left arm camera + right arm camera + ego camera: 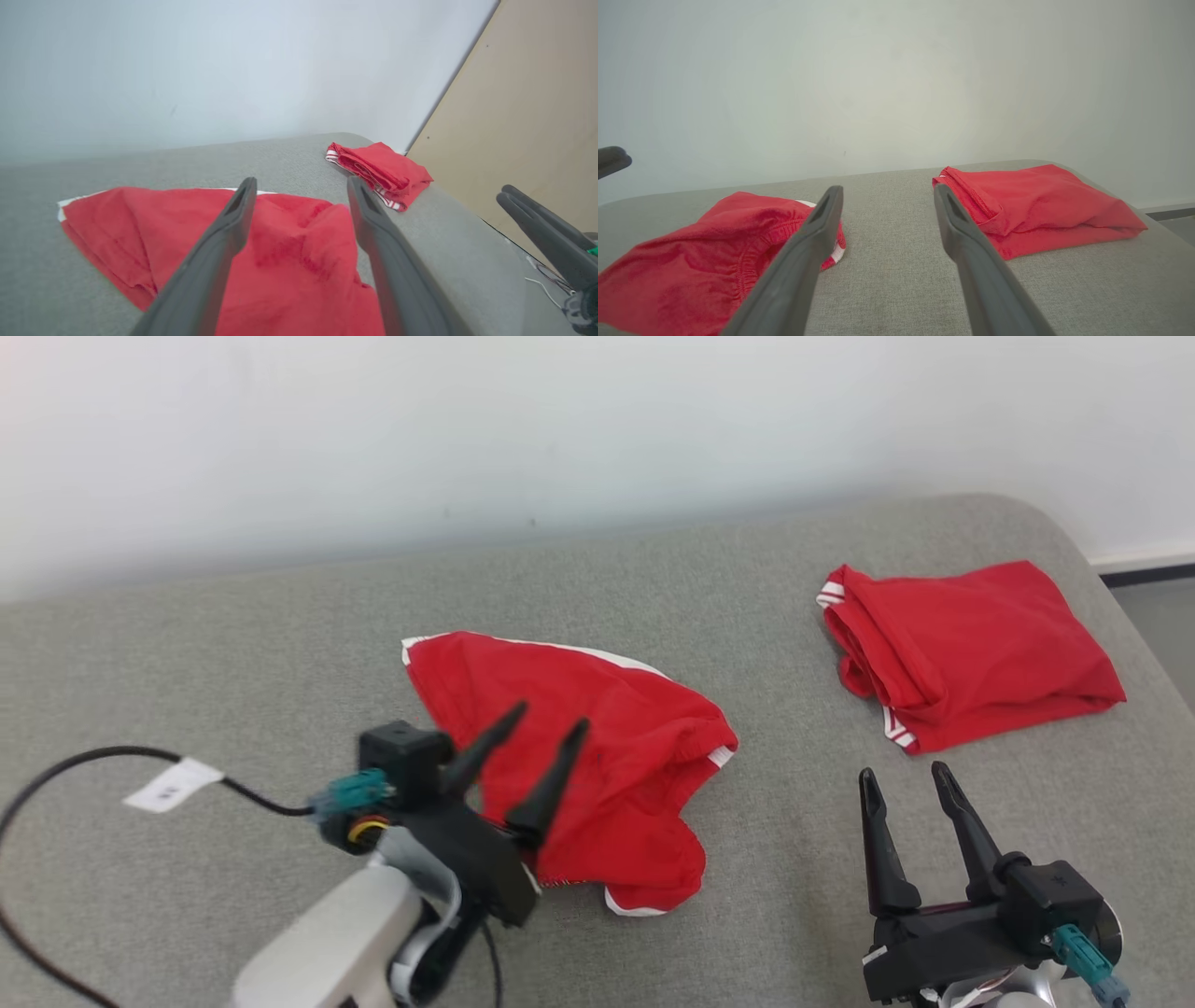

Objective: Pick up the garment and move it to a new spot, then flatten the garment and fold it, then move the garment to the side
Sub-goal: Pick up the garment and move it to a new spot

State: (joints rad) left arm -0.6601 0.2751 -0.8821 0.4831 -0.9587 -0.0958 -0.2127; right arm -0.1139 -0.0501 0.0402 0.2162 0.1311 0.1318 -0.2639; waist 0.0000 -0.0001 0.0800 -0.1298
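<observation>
1. Crumpled red garment (644,737) is being seen mid-frame on the grey cushion (233,644).
2. Left hand (551,717) is being held wide, empty, over it; right hand (901,771) likewise, lower right.
3. Flattening is probably being called for next: corners gripped, pulled apart.

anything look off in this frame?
Only mildly. The crumpled red garment lies bunched and wrinkled mid-surface, not flat. The folded red garment is tidy but sits close to the rounded right edge of the grey surface. No damage or spills visible.
</observation>
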